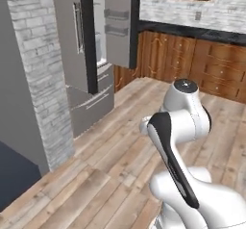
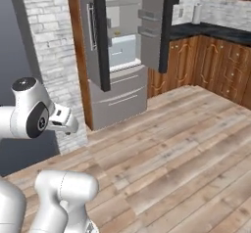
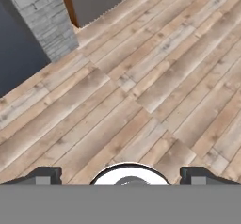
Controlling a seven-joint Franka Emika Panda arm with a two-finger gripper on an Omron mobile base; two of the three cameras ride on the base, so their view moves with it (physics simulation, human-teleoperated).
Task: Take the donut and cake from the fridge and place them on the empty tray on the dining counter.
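A: Fridge (image 1: 96, 45) ahead of us in the left base view, both doors swung open.
B: Right base view agrees; shelves show white.
A: Hand view: our gripper (image 3: 120, 175) spread wide over floorboards (image 3: 141, 86), grasping nothing.

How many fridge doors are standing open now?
2. The left door of the fridge is swung outward toward the brick pillar; the right door is swung outward toward the wooden cabinets, its bins visible. The lower drawers appear closed.
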